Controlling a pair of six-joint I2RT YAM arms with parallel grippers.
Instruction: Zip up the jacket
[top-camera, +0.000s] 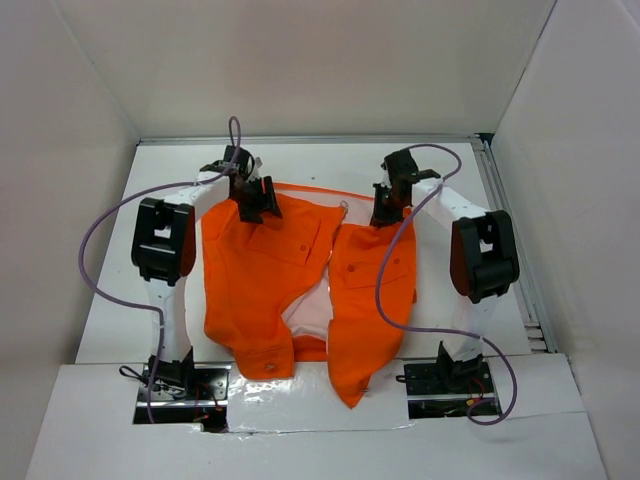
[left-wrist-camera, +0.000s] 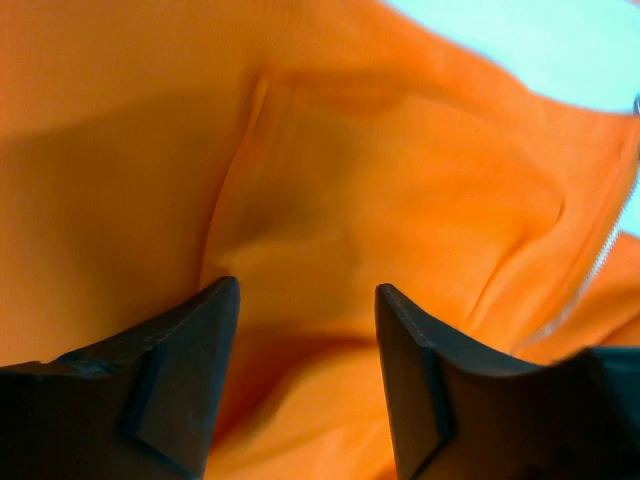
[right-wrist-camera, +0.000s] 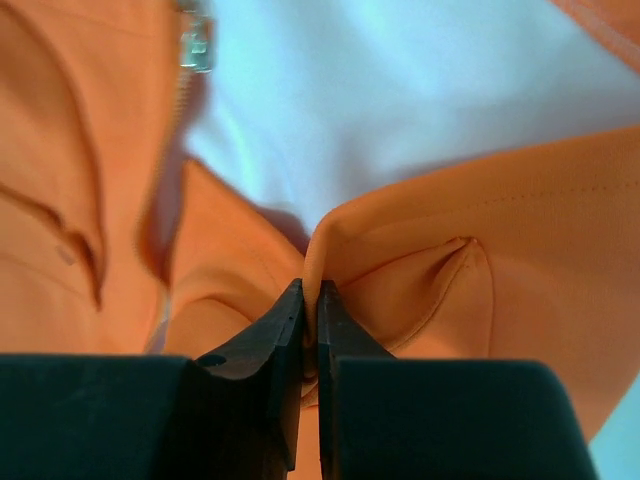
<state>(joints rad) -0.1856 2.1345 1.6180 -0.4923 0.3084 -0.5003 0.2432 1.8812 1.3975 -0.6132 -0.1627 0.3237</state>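
The fingers (left-wrist-camera: 200, 340) of the left gripper (left-wrist-camera: 305, 290) stand apart, with creased cloth of the bright orange fabric jacket (left-wrist-camera: 330, 180) filling the gap behind them; whether the tips touch the cloth cannot be told. The fingers (right-wrist-camera: 285, 330) of the right gripper (right-wrist-camera: 311, 290) are pressed almost together, pinching a thin raised fold of the same orange cloth. Only the overhead view shows the whole jacket (top-camera: 260, 280). It lies flat and unzipped on the white table (top-camera: 300, 165), its two front halves parted and a wedge of pale pinkish-white lining (top-camera: 305, 310) showing between them. Its long axis runs from the far side toward the arm bases, with the chest pockets toward the far end. There the left gripper (top-camera: 250, 205) sits over the far edge of the left half and the right gripper (top-camera: 385, 215) over the far edge of the right half. The wrist views add close detail that the overhead view lacks: a blurred silver metal zipper slider (right-wrist-camera: 195, 40) at the upper left of the right view, and a line of light zipper teeth (left-wrist-camera: 600, 270) at the right edge of the left view.
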